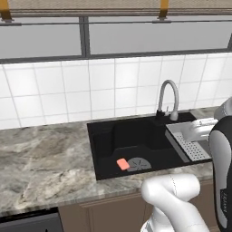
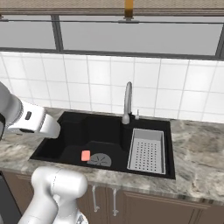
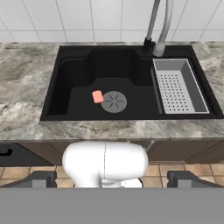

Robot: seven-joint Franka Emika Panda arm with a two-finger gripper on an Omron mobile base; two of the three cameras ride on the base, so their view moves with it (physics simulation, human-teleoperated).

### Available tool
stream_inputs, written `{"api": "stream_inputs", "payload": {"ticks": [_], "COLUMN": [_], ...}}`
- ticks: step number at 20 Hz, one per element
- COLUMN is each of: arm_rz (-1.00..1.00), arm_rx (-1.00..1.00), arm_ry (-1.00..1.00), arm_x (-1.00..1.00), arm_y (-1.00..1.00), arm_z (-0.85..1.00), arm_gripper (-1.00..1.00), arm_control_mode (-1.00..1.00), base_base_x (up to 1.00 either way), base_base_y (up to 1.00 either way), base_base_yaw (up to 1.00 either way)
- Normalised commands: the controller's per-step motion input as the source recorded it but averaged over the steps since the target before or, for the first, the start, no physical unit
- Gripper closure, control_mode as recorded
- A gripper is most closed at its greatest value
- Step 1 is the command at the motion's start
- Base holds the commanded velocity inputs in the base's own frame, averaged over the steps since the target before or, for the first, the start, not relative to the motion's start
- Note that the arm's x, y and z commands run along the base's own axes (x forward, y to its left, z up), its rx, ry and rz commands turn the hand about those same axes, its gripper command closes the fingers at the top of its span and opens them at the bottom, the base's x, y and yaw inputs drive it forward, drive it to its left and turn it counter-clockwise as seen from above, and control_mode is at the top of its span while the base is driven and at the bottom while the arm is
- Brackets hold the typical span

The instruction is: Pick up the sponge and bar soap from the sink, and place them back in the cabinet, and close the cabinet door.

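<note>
The black sink [image 3: 78, 70] is set in a grey marbled counter. A salmon-pink bar soap [image 3: 97, 96] lies flat on the basin floor, just left of the round drain [image 3: 114, 101]. The same bar soap [image 1: 123, 164] [image 2: 85, 155] appears in both base views. My gripper [image 3: 114, 179] hangs high above the counter's front edge, well back from the soap. Its fingertips [image 3: 41, 178] stand wide apart, so it is open with nothing between them. The sponge is out of view; the cabinet and the cabinet door are below the counter.
A grey perforated strainer tray [image 3: 179, 85] fills the right part of the sink. The curved chrome faucet [image 3: 159, 22] rises behind it against a white tiled wall. Marbled counter [image 1: 41, 154] stretches left of the sink, and brown base cabinets [image 2: 131, 201] sit below.
</note>
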Motion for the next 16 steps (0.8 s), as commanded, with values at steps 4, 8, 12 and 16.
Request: {"api": "stream_inputs", "payload": {"ticks": [4, 8, 12, 16], "arm_rz": [0.00, 0.00, 0.00, 0.00], "arm_rx": [0.00, 0.00, 0.00, 0.00], "arm_ry": [0.00, 0.00, 0.00, 0.04], "arm_x": [0.42, 0.51, 0.42, 0.25], "arm_y": [0.00, 0.00, 0.00, 0.02], "arm_z": [-0.12, -0.15, -0.21, -0.22], "arm_gripper": [-1.00, -1.00, -1.00, -1.00], "arm_control_mode": [-1.00, -1.00, -1.00, -1.00], "base_base_x": [0.00, 0.00, 0.00, 0.00], "base_base_y": [0.00, 0.00, 0.00, 0.00], "base_base_yaw": [0.00, 0.00, 0.00, 0.00]}}
